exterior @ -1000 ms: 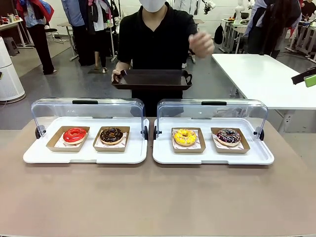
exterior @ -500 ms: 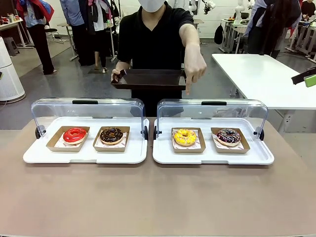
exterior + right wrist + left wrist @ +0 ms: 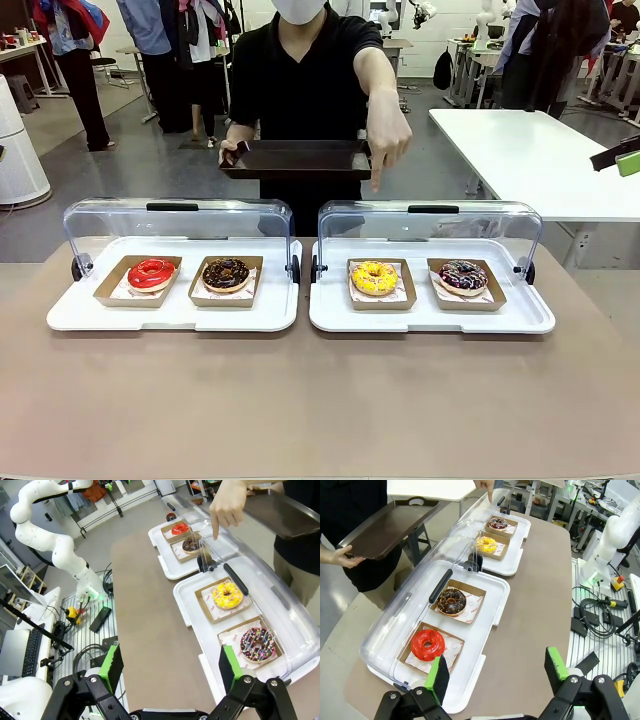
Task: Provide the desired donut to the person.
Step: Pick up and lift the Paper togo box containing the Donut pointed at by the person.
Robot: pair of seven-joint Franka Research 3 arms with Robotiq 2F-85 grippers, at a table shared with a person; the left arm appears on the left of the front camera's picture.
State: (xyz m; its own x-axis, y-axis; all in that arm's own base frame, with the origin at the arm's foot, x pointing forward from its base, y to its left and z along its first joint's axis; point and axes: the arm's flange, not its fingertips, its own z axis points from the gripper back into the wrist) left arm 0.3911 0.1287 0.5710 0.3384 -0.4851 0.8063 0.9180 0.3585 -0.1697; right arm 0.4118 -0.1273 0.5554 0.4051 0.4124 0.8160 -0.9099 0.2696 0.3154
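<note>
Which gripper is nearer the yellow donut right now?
Right. From the right gripper, the yellow donut lies second, just beyond the sprinkled donut. The left gripper hovers by the red donut; the yellow donut lies third from it, past the chocolate donut.

Brown tabletop (image 3: 320,400) spans the foreground. White table (image 3: 530,150) stands beyond it, rear right. White ribbed cylinder (image 3: 15,150) on the floor, far left. Clothes hanging rear left. Black cables (image 3: 600,601) lie on a slatted metal bench. Keyboard (image 3: 34,652) on a side desk.

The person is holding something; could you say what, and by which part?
A dark tray, gripped at one end by one hand; the other hand points down.
</note>
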